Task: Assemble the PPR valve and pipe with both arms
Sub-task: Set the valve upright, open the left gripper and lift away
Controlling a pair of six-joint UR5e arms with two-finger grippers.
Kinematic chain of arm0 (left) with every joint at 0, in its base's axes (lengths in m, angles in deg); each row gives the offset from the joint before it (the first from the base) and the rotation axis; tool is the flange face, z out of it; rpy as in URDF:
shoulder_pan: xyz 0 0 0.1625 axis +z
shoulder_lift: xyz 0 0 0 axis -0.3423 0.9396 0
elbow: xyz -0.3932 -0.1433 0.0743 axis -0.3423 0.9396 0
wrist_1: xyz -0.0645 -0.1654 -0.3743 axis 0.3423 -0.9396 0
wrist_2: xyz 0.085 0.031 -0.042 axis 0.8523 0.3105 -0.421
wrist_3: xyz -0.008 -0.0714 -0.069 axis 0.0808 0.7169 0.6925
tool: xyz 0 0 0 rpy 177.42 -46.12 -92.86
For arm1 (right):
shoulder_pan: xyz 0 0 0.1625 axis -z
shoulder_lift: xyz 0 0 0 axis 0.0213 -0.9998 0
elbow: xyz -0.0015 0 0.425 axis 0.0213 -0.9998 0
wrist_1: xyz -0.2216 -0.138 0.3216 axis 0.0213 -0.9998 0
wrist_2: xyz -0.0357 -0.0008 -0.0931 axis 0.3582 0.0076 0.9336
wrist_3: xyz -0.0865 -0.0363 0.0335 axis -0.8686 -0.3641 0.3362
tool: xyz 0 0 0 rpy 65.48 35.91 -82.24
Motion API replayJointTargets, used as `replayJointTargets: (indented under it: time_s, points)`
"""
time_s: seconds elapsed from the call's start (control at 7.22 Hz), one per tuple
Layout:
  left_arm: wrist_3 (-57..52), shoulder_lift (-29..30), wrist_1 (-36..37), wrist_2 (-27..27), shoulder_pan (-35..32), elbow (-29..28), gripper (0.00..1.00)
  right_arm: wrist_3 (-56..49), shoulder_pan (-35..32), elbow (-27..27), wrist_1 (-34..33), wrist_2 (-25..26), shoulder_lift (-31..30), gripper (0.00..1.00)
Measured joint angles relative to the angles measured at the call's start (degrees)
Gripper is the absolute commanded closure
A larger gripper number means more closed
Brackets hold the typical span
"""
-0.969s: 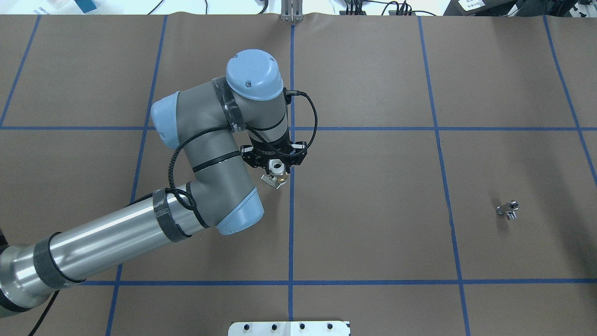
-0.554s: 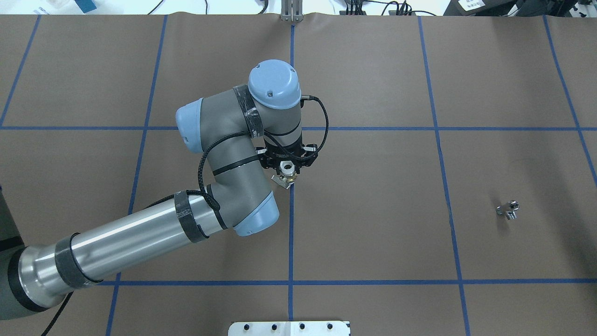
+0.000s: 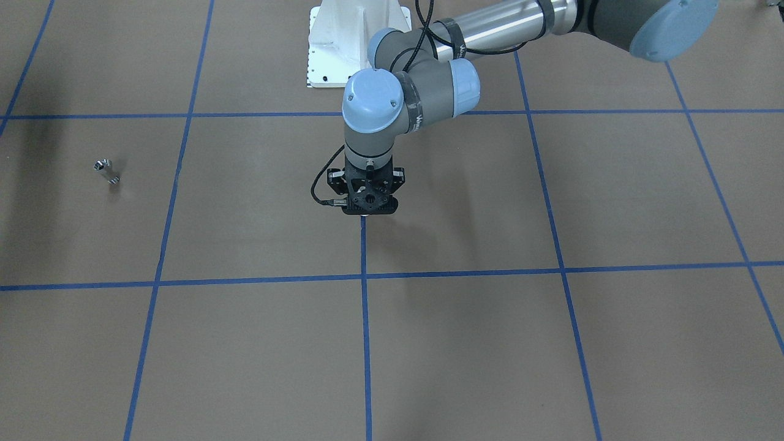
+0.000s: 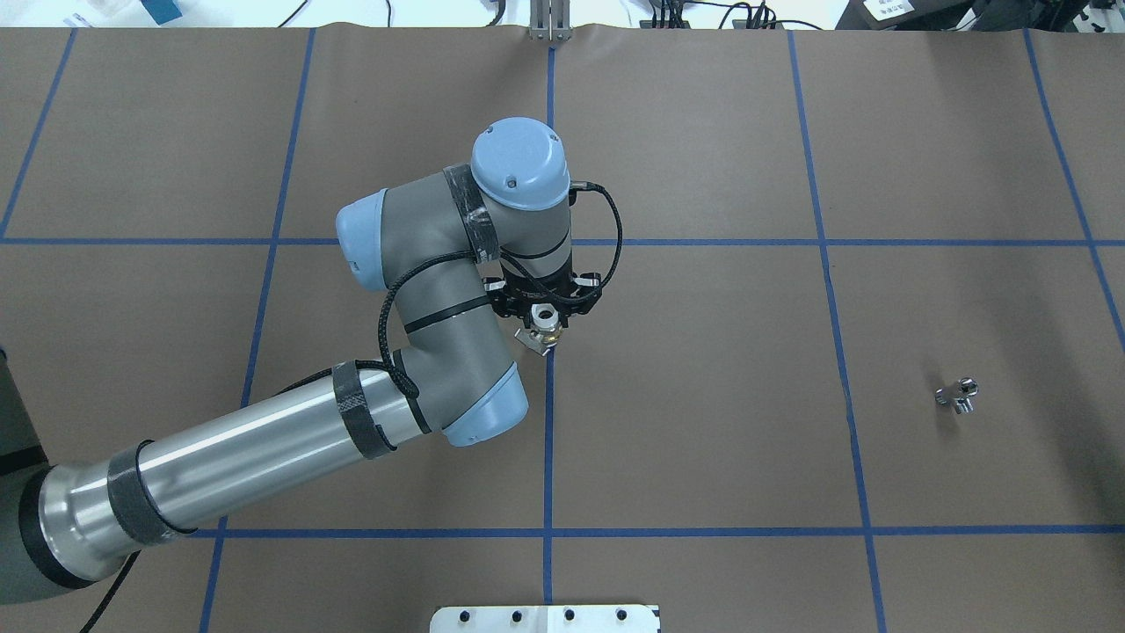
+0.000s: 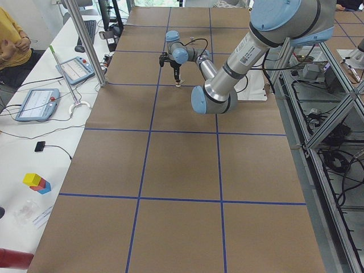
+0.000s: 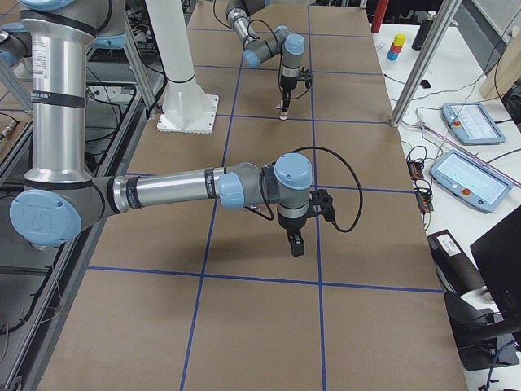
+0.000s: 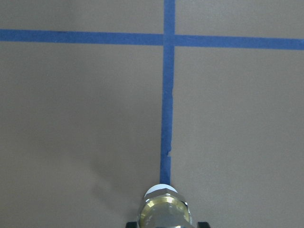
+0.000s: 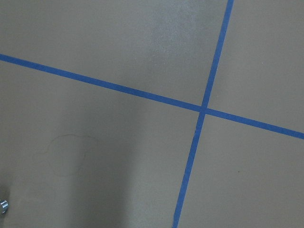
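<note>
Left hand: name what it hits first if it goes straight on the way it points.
The left hand points straight down, shut on the valve, so the valve's lower end would probably meet the table first, about on the blue tape line. Gap unclear.

My counter (image 4: 703,422) wears brown paper gridded with blue tape (image 4: 547,457). The pipe (image 4: 958,395) lies on it to my right, a white plate (image 4: 545,618) nearest me.

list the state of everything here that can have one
valve, gripped in the left gripper, not joined to the pipe
pipe, lying loose on the table, nothing holding it
left gripper, shut on the valve
right gripper, over the table, open or shut unclear
</note>
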Motion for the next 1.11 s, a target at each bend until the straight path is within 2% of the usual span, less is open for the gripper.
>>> replayJointTargets:
  time_s: [0.42, 0.69, 0.83, 1.11]
  points:
    - [0.1, 0.1, 0.0, 0.1, 0.0, 0.3, 0.0, 0.0, 0.0, 0.0, 0.0, 0.0, 0.0, 0.0]
    - [0.2, -0.6, 0.6, 0.1, -0.8, 3.5, 0.0, 0.1, 0.0, 0.1, 0.0, -0.1, 0.1, 0.0]
    - [0.2, -2.7, 1.0, 0.1, -1.8, 7.2, 0.01, 0.2, 0.1, 0.2, 0.0, -0.3, 0.1, 0.0]
    - [-1.3, -13.2, 1.3, -0.2, -4.5, 21.0, 0.01, 4.2, 1.1, 1.3, 0.2, -2.7, 0.2, 0.0]
